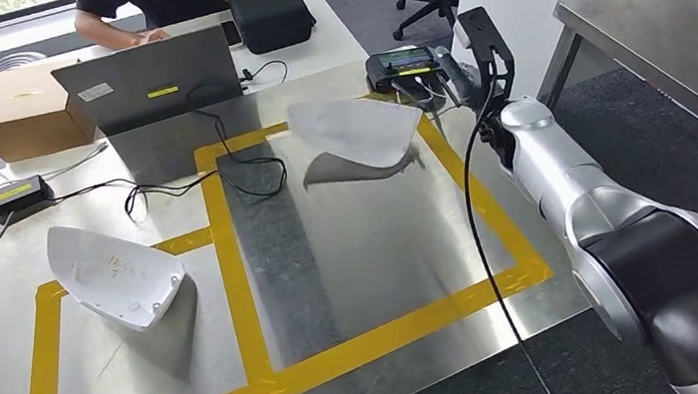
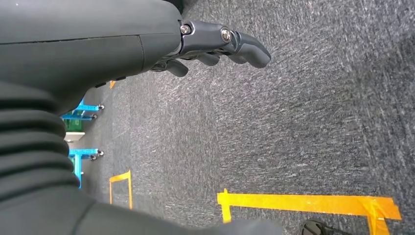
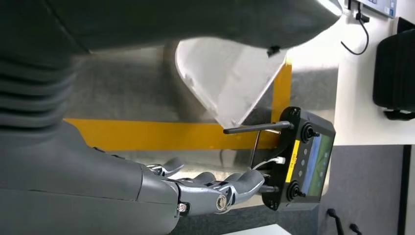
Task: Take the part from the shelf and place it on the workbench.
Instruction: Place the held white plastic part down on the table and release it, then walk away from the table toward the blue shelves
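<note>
A white shell-shaped part lies on the steel workbench inside the far end of the right yellow-taped square. In the right wrist view this part is just beyond my right hand, whose fingers are stretched out and hold nothing, apart from the part. My right arm reaches up along the bench's right edge. A second white part rests in the left taped square. My left hand hangs over the grey carpet, fingers loosely extended and empty.
A black remote controller with antennas sits close to my right hand's fingertips. Behind are a laptop, a cardboard box, a black case, a power adapter with cables, and a person. Another steel table stands right.
</note>
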Robot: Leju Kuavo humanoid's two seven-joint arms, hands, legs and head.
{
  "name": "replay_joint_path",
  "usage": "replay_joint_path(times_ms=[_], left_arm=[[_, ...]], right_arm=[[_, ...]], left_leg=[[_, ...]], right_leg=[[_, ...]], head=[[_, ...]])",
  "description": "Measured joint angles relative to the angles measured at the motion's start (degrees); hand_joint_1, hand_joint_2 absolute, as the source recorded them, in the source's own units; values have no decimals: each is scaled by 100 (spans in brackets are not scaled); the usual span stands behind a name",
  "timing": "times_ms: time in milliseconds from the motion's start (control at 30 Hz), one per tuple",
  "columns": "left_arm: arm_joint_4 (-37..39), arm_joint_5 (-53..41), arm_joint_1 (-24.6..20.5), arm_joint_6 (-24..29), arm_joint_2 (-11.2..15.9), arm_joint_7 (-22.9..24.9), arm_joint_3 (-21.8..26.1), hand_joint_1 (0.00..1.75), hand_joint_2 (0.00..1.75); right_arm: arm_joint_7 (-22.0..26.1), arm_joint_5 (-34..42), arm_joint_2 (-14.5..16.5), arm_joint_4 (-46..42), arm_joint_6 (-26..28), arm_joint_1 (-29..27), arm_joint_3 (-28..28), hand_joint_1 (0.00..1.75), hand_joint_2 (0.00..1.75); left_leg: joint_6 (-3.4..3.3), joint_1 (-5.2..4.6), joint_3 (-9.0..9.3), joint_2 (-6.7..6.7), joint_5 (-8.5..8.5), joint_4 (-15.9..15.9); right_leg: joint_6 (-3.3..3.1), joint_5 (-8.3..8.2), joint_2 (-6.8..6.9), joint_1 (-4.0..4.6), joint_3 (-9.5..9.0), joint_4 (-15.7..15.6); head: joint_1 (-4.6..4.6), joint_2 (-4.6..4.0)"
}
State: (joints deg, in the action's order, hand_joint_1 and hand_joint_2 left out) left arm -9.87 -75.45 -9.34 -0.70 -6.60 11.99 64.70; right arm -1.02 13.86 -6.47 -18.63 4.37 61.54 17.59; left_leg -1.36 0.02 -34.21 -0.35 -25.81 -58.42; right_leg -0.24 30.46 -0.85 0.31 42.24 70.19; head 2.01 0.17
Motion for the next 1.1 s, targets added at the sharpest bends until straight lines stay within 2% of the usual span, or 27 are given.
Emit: replay_joint_path(times_ms=[33,67,100,133,167,200,233,267,367,400,433,533,567,600,633,667,700,733,767,800,867,900,933,967,1033,1067,1100], left_arm=[[1,0,1,-5,-2,-3,1,0,0],[2,0,1,-10,-5,-8,1,0,0],[2,0,0,-14,-10,-14,2,0,0],[3,0,-4,-17,-17,-24,1,0,0],[3,0,-11,-20,-23,-35,1,0,0],[1,0,-22,-21,-26,-51,0,0,0],[-2,1,-35,-22,-29,-71,-1,0,0],[-3,6,-49,-22,-29,-94,0,0,0],[-4,33,-66,-15,-33,-137,2,0,0],[-3,37,-64,-11,-35,-138,3,0,0],[-1,38,-63,-6,-37,-139,3,0,0],[3,51,-66,14,-37,-139,4,0,0],[3,66,-66,22,-36,-140,4,0,0],[3,84,-64,32,-36,-144,4,0,0],[3,112,-63,43,-36,-156,5,0,0],[3,142,-62,56,-36,-176,6,0,0],[3,175,-62,71,-35,-202,9,0,0],[2,214,-59,90,-34,-232,16,0,0],[2,248,-50,108,-33,-262,27,0,0],[2,280,-34,122,-33,-289,42,0,0],[5,331,18,138,-39,-338,84,0,0],[7,354,47,139,-44,-355,111,0,0],[8,374,78,142,-50,-372,141,0,0],[10,392,111,146,-55,-385,168,0,0],[10,417,190,160,-55,-404,216,0,0],[10,423,236,168,-55,-401,238,0,0],[10,419,279,174,-55,-386,259,0,0]], right_arm=[[7,0,1,21,-26,3,0,0,0],[19,0,1,36,-51,0,0,0,0],[41,1,2,46,-82,1,0,0,0],[70,6,4,54,-121,11,0,0,0],[110,17,7,55,-164,27,0,0,0],[165,31,13,55,-219,47,0,0,0],[228,48,21,55,-282,66,0,0,0],[306,72,30,55,-358,83,0,0,0],[571,189,99,52,-655,117,0,0,0],[658,250,137,47,-775,130,-1,0,0],[744,324,172,41,-908,145,-7,0,0],[1010,661,270,-9,-1493,173,-87,0,0],[1090,790,298,-46,-1723,174,-131,0,0],[1162,912,321,-96,-1937,175,-179,0,0],[1237,1022,339,-162,-2144,175,-224,0,0],[1318,1119,349,-246,-2344,176,-262,0,0],[1408,1217,355,-348,-2554,177,-295,0,0],[1500,1332,356,-485,-2783,173,-325,0,0],[1575,1456,355,-646,-3005,155,-349,0,0],[1622,1592,352,-834,-3208,110,-370,0,0],[1686,1959,310,-1446,-3602,-130,-406,0,0],[1712,2166,264,-1858,-3782,-331,-424,0,0],[1745,2370,209,-2333,-3936,-572,-444,0,0],[1784,2520,151,-2805,-4047,-850,-472,0,0],[1945,2626,52,-3811,-4228,-1533,-563,0,0],[2076,2570,14,-4324,-4322,-1932,-622,0,0],[2218,2462,-13,-4820,-4416,-2332,-681,0,0]], left_leg=[[6,6,-21,3,6,-14],[15,15,-45,5,14,-32],[27,27,-72,7,22,-53],[43,41,-98,8,29,-76],[62,55,-122,9,37,-101],[92,64,-148,7,49,-117],[127,67,-167,3,63,-128],[166,66,-184,-3,81,-136],[295,69,-233,-17,134,-130],[331,74,-271,-11,62,-186],[358,79,-338,-5,-98,-347],[403,84,-630,6,-800,-1333],[405,83,-670,5,-902,-1591],[399,82,-628,5,-891,-1683],[384,80,-485,5,-781,-1572],[360,76,-246,6,-629,-1268],[332,68,33,6,-551,-860],[307,53,278,3,-509,-501],[285,37,429,0,-512,-234],[263,19,490,-3,-539,-104],[194,16,462,2,-467,-52],[147,30,449,9,-413,-33],[100,48,420,17,-347,-9],[63,64,375,22,-280,8],[23,66,244,13,-165,11],[18,64,174,6,-114,7],[18,61,103,1,-65,1]], right_leg=[[29,136,13,-30,111,325],[57,183,25,-59,148,501],[83,127,37,-85,76,458],[105,-9,49,-110,-116,188],[127,-139,59,-133,-379,-230],[142,-226,59,-136,-618,-601],[132,-290,51,-128,-770,-859],[110,-292,43,-114,-837,-997],[-19,-355,38,-100,-782,-1050],[-67,-399,43,-109,-755,-1065],[-111,-446,49,-122,-723,-1086],[-173,-582,53,-110,-572,-1098],[-176,-629,53,-101,-511,-1096],[-174,-678,54,-93,-450,-1094],[-167,-728,55,-86,-390,-1092],[-156,-777,56,-81,-336,-1090],[-137,-825,59,-74,-288,-1088],[-111,-875,61,-69,-253,-1088],[-78,-921,63,-65,-235,-1093],[-42,-967,63,-62,-233,-1109],[35,-1040,58,-54,-252,-1169],[74,-989,56,-55,-240,-1159],[113,-830,55,-57,-194,-1056],[148,-575,55,-64,-113,-831],[198,-11,58,-73,99,-85],[209,127,59,-73,166,271],[209,134,58,-72,161,488]], head=[[0,0],[1,0],[1,0],[1,0],[1,0],[1,0],[1,0],[1,0],[-3,0],[-8,0],[-11,0],[-23,0],[-24,0],[-24,0],[-24,0],[-23,0],[-22,0],[-19,0],[-18,0],[-21,0],[-33,0],[-34,0],[-32,0],[-28,0],[-25,0],[-23,0],[-22,0]])
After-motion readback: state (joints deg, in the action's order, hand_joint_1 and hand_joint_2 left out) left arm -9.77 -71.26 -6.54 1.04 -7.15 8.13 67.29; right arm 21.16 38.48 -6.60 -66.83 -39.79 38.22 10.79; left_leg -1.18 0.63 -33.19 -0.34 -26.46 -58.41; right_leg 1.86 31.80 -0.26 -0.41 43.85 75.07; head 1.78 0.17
